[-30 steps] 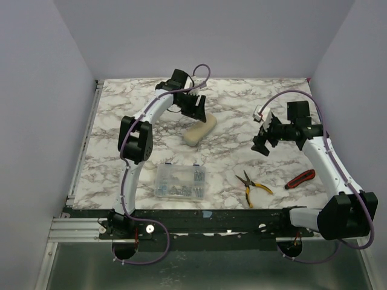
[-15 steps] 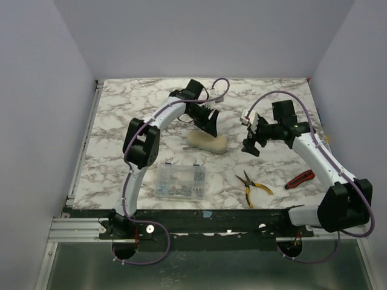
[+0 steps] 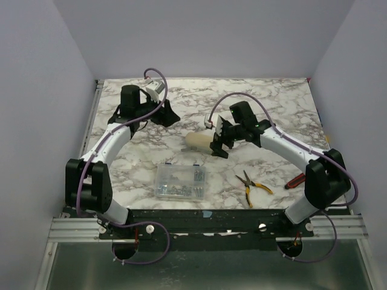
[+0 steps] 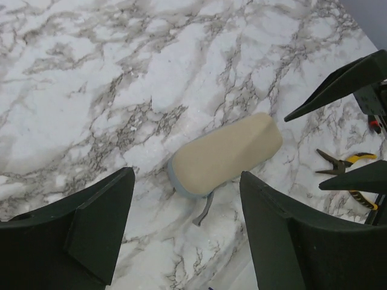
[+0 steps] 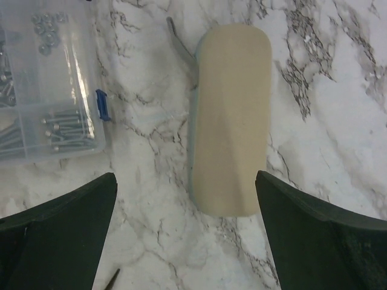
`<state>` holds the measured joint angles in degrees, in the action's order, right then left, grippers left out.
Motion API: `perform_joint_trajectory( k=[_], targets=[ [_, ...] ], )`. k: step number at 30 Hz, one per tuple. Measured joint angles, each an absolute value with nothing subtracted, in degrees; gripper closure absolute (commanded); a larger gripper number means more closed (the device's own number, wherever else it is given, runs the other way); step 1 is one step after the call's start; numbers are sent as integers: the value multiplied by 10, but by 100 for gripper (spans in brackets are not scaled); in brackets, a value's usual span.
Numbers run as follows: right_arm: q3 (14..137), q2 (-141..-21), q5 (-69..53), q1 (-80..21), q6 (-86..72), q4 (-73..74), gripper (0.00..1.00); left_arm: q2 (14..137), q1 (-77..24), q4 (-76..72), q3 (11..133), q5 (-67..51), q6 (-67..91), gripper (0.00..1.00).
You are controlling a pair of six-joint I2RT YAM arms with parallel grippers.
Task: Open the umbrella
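The umbrella point(image 3: 198, 142) lies bundled in its cream sleeve on the marble table, a grey strap trailing from one end point(image 4: 204, 211). My left gripper point(image 3: 167, 115) hovers open to its back left, and nothing is between its fingers; in the left wrist view the umbrella point(image 4: 224, 156) lies just beyond the gripper point(image 4: 187, 176). My right gripper point(image 3: 217, 145) stands open at the umbrella's right end. In the right wrist view the umbrella point(image 5: 231, 115) lies lengthwise ahead of the wide-open gripper point(image 5: 186, 176), not touched by either finger.
A clear plastic box of screws point(image 3: 180, 180) sits near the front, also seen in the right wrist view point(image 5: 48, 90). Yellow-handled pliers point(image 3: 253, 184) and a red-handled tool point(image 3: 299, 179) lie at the front right. White walls enclose the table.
The left gripper has let go of the umbrella and swung away to the back left. The right arm has moved left up to the umbrella, which now lies flatter.
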<state>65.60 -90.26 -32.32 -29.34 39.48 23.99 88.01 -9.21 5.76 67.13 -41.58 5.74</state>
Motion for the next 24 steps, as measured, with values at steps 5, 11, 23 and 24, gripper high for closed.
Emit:
perform_joint_trajectory(
  k=[5,11,23,24],
  targets=[
    [656,-932,-272,-345,366,201,0,872,-91,41,580,-400,69,42],
    [656,-973,-210,-349,372,161,0,881,-91,37,534,-373,108,55],
    [656,-1027,-167,-348,397,145,16,943,-96,11,535,-352,159,59],
    [656,-1029,-166,-348,399,146,20,949,-100,8,535,-349,163,59]
  ],
)
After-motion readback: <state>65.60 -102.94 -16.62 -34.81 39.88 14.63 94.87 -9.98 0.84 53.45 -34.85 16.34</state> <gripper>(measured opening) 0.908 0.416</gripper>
